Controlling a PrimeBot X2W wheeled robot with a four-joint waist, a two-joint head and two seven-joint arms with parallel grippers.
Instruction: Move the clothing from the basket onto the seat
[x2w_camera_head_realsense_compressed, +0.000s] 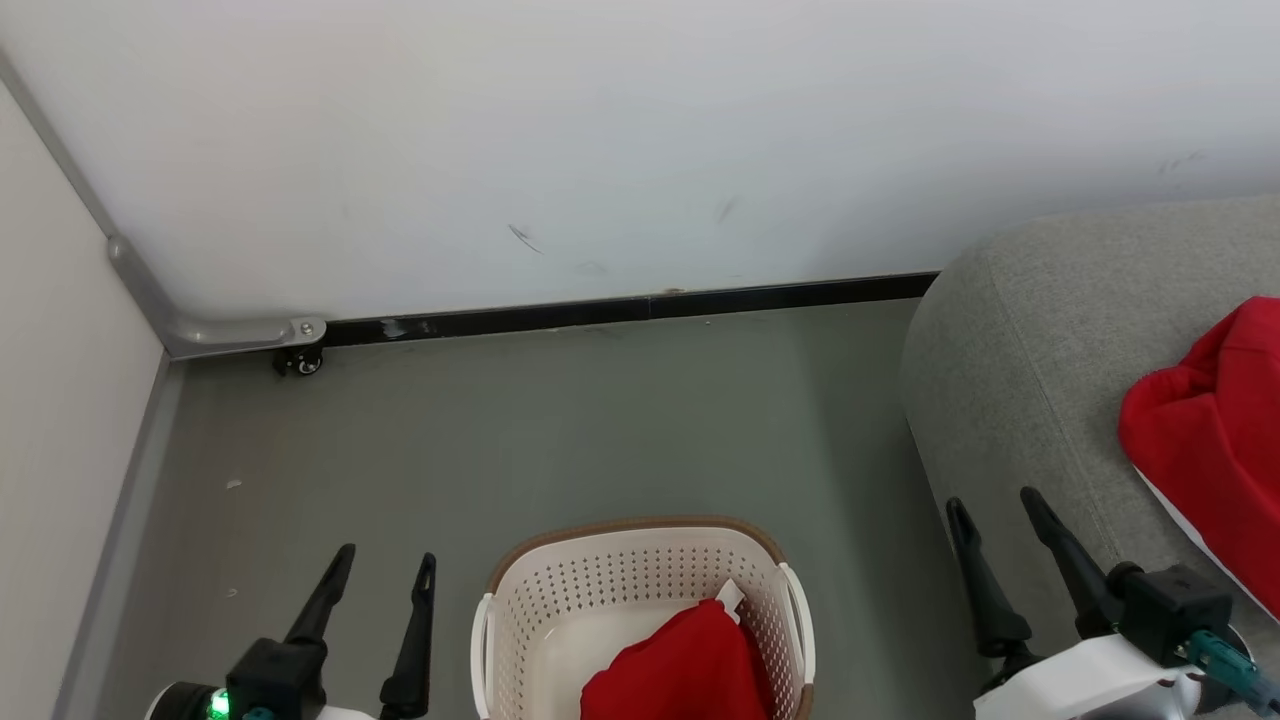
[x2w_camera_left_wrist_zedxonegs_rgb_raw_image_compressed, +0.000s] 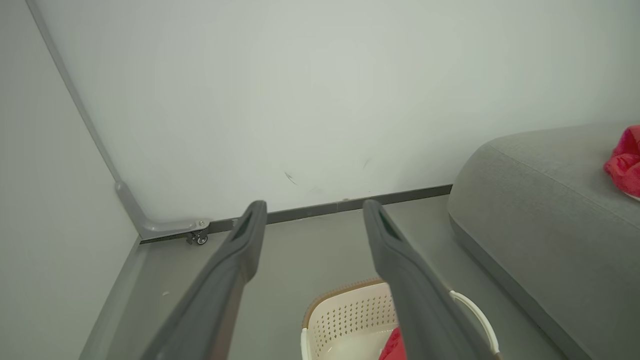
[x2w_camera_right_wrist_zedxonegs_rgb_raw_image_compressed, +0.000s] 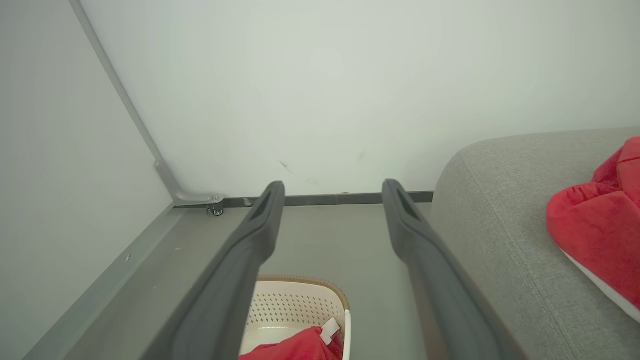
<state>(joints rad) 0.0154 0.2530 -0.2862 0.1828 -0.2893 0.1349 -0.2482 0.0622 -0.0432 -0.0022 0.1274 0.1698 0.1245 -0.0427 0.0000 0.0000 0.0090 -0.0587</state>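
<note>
The cream basket (x2w_camera_head_realsense_compressed: 560, 600) with its brown rim stands on the floor at the bottom centre, and one red piece of clothing (x2w_camera_head_realsense_compressed: 680, 670) with a white tag lies in its right half. Another red garment (x2w_camera_head_realsense_compressed: 1215, 440) with white trim lies on the grey seat (x2w_camera_head_realsense_compressed: 1010, 390) at the right. My left gripper (x2w_camera_head_realsense_compressed: 387, 558) is open to the left of the basket, nothing between its fingers. My right gripper (x2w_camera_head_realsense_compressed: 995, 500) is open beside the seat's near corner, empty too. The basket (x2w_camera_left_wrist_zedxonegs_rgb_raw_image_compressed: 350, 315) and seat (x2w_camera_left_wrist_zedxonegs_rgb_raw_image_compressed: 540, 225) also appear in the left wrist view, the basket (x2w_camera_right_wrist_zedxonegs_rgb_raw_image_compressed: 295, 310) and seat garment (x2w_camera_right_wrist_zedxonegs_rgb_raw_image_compressed: 600, 230) in the right wrist view.
A white wall (x2w_camera_head_realsense_compressed: 640, 140) with a black baseboard (x2w_camera_head_realsense_compressed: 640, 308) closes the back. A pale panel (x2w_camera_head_realsense_compressed: 60, 430) with a grey metal frame and a small castor (x2w_camera_head_realsense_compressed: 300, 362) closes the left. Grey floor (x2w_camera_head_realsense_compressed: 520, 440) lies open between wall, basket and seat.
</note>
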